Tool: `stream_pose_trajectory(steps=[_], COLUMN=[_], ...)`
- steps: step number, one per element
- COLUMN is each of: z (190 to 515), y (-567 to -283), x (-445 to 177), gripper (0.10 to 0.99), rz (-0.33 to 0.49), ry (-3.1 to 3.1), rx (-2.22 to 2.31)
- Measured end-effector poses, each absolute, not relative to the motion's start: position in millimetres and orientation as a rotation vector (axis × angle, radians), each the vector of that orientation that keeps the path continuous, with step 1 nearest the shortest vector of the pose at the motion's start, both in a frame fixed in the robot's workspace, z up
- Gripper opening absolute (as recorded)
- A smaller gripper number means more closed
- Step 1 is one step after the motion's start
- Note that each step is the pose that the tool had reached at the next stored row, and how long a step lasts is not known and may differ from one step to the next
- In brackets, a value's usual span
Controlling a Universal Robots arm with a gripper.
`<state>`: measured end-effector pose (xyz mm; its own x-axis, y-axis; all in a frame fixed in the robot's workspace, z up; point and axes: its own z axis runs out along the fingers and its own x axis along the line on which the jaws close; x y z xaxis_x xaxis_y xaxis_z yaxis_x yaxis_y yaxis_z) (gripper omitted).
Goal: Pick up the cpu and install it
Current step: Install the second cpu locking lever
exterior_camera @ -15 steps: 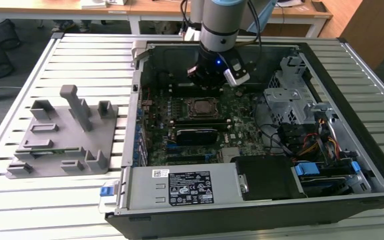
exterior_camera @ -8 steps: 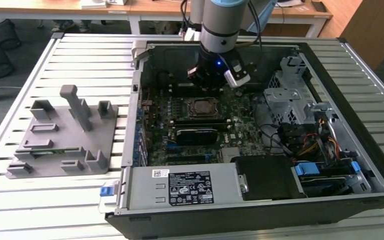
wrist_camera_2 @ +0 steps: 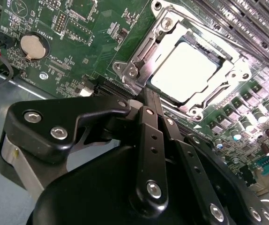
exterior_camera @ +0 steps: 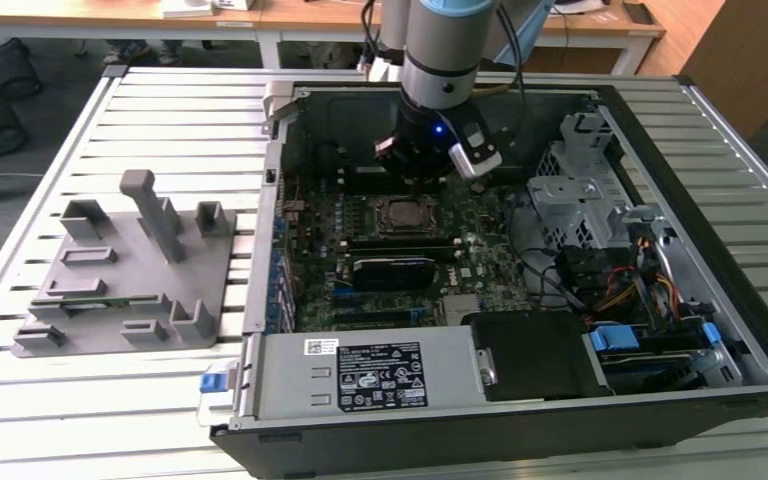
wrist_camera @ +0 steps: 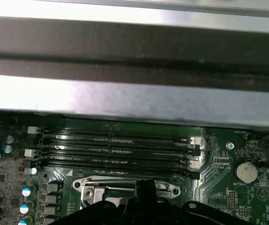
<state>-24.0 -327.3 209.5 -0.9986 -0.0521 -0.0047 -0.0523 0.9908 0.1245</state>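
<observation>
Black gripper linkage fills the foreground of the second wrist view; the gripper [wrist_camera_2: 148,96] has its fingers drawn together, nothing between them, tips just short of the socket frame [wrist_camera_2: 139,61]. Beyond, at about one o'clock from the tips, the cpu [wrist_camera_2: 183,70] lies flat inside the socket, its silver top bare and the metal frame around it. A coin battery [wrist_camera_2: 33,45] sits at ten o'clock on the green motherboard [wrist_camera_2: 87,28].

First wrist view: the closed fingertips [wrist_camera: 146,187] hang over the socket frame [wrist_camera: 172,185]; four memory slots [wrist_camera: 115,150] run across at twelve o'clock.

Exterior view: the arm stands inside the open computer case [exterior_camera: 704,200], gripper [exterior_camera: 418,175] just above the cpu [exterior_camera: 404,213] at six o'clock. Grey fixture blocks [exterior_camera: 131,270] lie at nine o'clock.

Judged progress: chip seated and released; whether the retention frame is latched cannot be told.
</observation>
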Motion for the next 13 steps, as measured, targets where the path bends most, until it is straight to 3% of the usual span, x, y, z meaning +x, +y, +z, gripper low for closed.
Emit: stream_pose_trajectory(steps=[13], z=[220], y=[-331], x=[-24], gripper=[0.106], rz=[0.196], ry=[3.133], rx=[-0.082])
